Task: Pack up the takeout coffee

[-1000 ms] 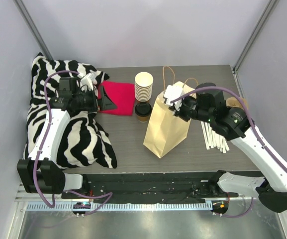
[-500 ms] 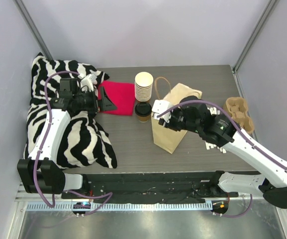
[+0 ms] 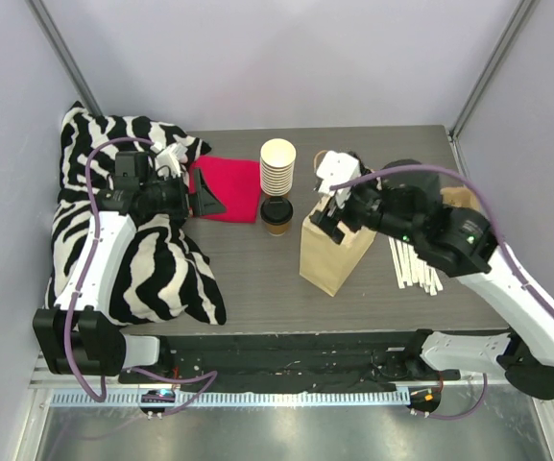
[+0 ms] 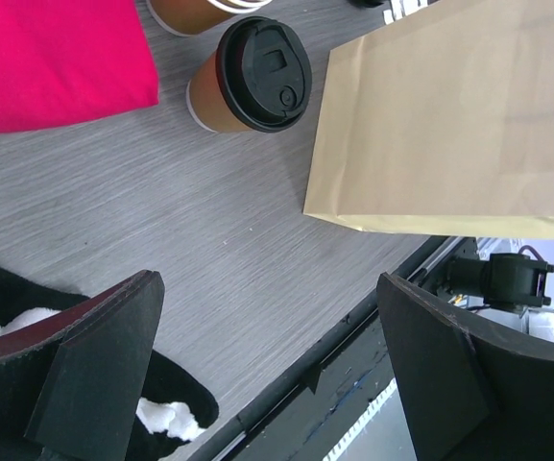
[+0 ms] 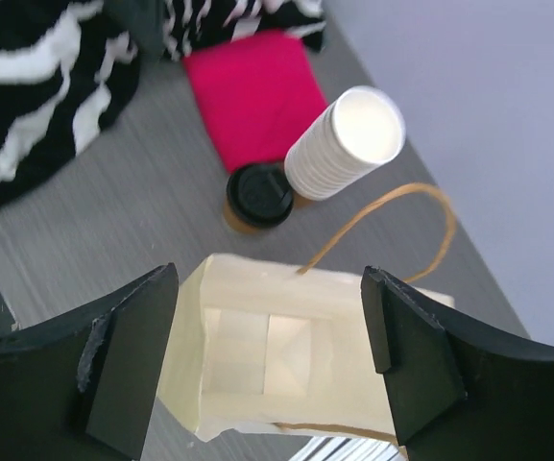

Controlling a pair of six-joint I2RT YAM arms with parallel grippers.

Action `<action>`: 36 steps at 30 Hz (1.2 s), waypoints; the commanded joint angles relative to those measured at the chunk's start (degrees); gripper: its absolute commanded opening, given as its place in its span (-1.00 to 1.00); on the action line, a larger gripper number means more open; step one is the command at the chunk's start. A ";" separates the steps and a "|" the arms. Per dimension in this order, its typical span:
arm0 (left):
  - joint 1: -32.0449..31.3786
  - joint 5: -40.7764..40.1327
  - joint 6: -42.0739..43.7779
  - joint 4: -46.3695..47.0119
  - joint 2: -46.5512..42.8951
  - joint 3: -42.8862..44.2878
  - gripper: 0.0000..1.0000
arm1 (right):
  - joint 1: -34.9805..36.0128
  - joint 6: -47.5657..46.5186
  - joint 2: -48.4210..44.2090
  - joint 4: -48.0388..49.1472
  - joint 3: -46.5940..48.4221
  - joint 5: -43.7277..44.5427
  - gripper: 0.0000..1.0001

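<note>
The takeout coffee (image 3: 276, 213), a small brown cup with a black lid, stands on the grey table just in front of the stack of cream cups (image 3: 277, 168); it also shows in the left wrist view (image 4: 257, 72) and the right wrist view (image 5: 257, 195). To its right a brown paper bag (image 3: 332, 254) stands upright with its mouth open upward (image 5: 286, 355). My right gripper (image 3: 334, 211) hovers open over the bag's mouth (image 5: 269, 288), holding nothing. My left gripper (image 3: 209, 198) is open and empty left of the cup (image 4: 267, 288).
A red cloth (image 3: 227, 187) lies left of the cups, and a zebra-striped cloth (image 3: 152, 259) covers the table's left side. White sticks (image 3: 416, 264) lie right of the bag. A brown cup carrier (image 3: 461, 198) is mostly hidden behind the right arm. The bag's string handle (image 5: 392, 206) sticks out.
The right gripper has opened and let go of the bag, then shifted back over its top. The bag now stands upright, a little further right. The left arm has not moved.
</note>
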 commanded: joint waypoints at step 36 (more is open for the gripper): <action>0.75 4.82 -10.09 17.16 -0.87 -9.16 0.94 | -73.54 16.95 30.19 -16.02 -1.74 -0.13 0.05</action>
